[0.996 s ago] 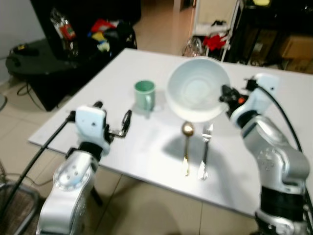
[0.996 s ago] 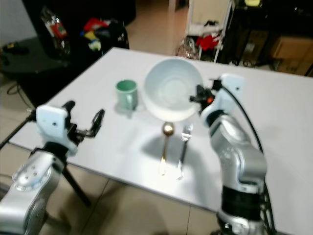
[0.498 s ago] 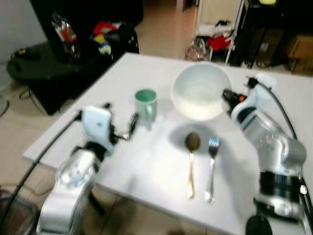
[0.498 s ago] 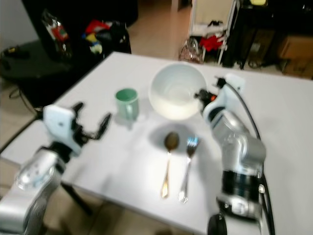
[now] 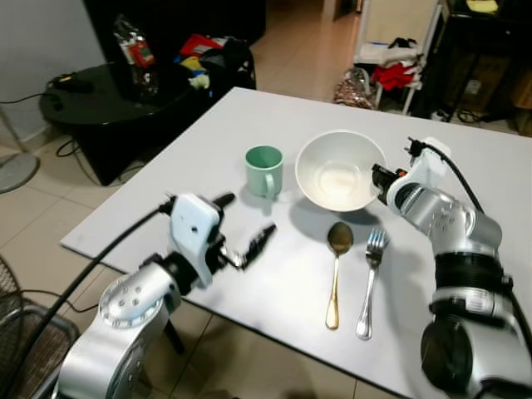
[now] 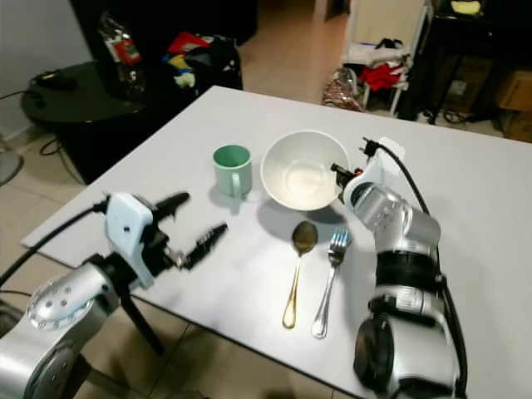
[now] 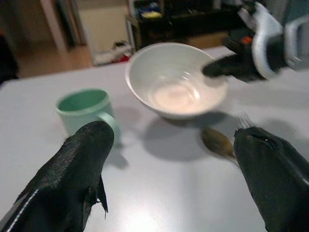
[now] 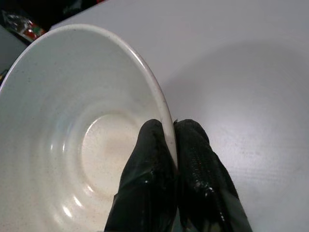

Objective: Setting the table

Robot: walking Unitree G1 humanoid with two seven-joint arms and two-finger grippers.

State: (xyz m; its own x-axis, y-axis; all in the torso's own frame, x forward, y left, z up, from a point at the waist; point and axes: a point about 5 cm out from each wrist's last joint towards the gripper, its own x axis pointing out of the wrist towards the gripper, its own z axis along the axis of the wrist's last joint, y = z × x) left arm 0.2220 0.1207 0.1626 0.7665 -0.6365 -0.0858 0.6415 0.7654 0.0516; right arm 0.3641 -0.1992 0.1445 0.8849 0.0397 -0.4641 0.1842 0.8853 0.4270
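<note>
Left eye view, near to far: left gripper (image 5: 243,229) hovers lower left of frame over the near edge of the white table (image 5: 249,150), fingers spread wide apart, nothing between them. Center-right and low in frame, a gold spoon (image 5: 336,271) and a silver fork (image 5: 369,281) lie side by side on the tabletop, handles toward the near edge, heads just below the bowl, not touching each other. Above them, mid-frame, a white bowl (image 5: 337,170) is held tilted just above the table; right gripper (image 5: 378,177) at its right rim. Right wrist view: two black fingers (image 8: 157,164) pinched on the bowl rim, one inside, one outside, closed on it. Green mug (image 5: 265,169) stands upright just left of the bowl, apart from it, handle toward the near side. Far, upper left of frame: dark low table (image 5: 91,100) with a bottle and clutter; upper right, shelving with red cloth on the tiled floor.
</note>
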